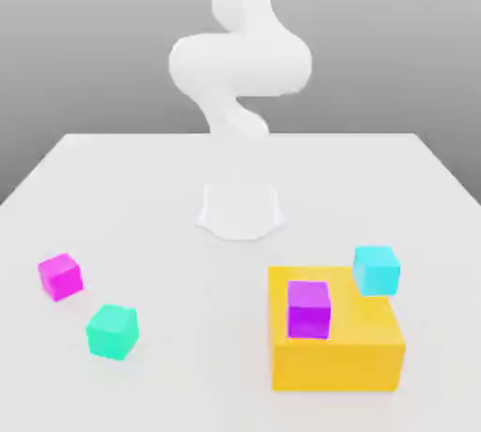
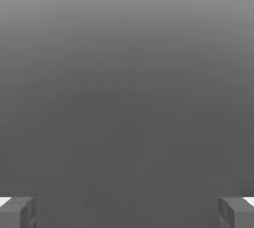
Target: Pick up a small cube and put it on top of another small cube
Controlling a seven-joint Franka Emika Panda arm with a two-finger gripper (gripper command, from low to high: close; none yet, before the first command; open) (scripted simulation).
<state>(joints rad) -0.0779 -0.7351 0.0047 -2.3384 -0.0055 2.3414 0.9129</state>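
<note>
The small magenta-pink cube (image 1: 60, 276) sits on the white table at the exterior view's left. A teal-green cube (image 1: 113, 331) lies just in front of it, a little to the right. A darker violet-purple cube (image 1: 308, 308) rests on top of a yellow block (image 1: 348, 357) at the exterior view's right. In the hand view my gripper (image 2: 127, 213) is open, its two grey fingertips (image 2: 18, 213) set far apart with nothing between them, facing plain grey background. The white arm (image 1: 240, 64) rises from its base (image 1: 240, 209) and leaves the picture's top.
A cyan cube (image 1: 376, 270) stands at the yellow block's far right corner; I cannot tell whether it rests on the block or behind it. The white table (image 1: 188, 261) spreads out between the two groups of cubes.
</note>
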